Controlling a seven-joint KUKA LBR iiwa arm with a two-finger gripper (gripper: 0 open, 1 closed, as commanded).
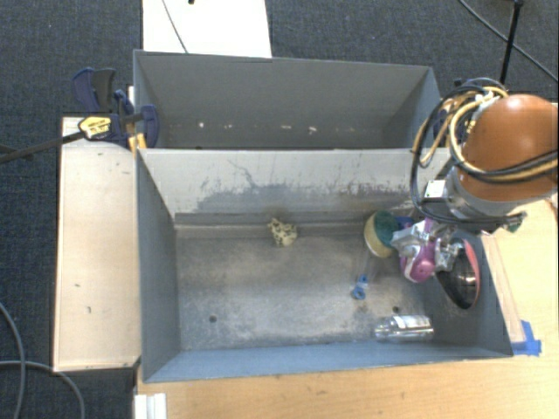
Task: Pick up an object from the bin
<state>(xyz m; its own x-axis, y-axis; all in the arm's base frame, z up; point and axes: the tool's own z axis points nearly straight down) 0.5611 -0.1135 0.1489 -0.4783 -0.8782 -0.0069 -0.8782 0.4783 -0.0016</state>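
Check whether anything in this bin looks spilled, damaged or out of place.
Nothing stands out. A speckled lump sits by the back wall, a small blue piece and a silvery thing lie apart on the floor, and a yellow-green disc, pink thing and dark oval crowd the right end below the arm.

Soft, even light fills the bin (253, 299), with no hard shadows anywhere. A pale sheen rides the orange cover (515, 129) above the gripper (425, 251). Just beside the gripper a glossy black thing (462, 284) glints, and in front of it a silvery piece (403, 326) flares white.
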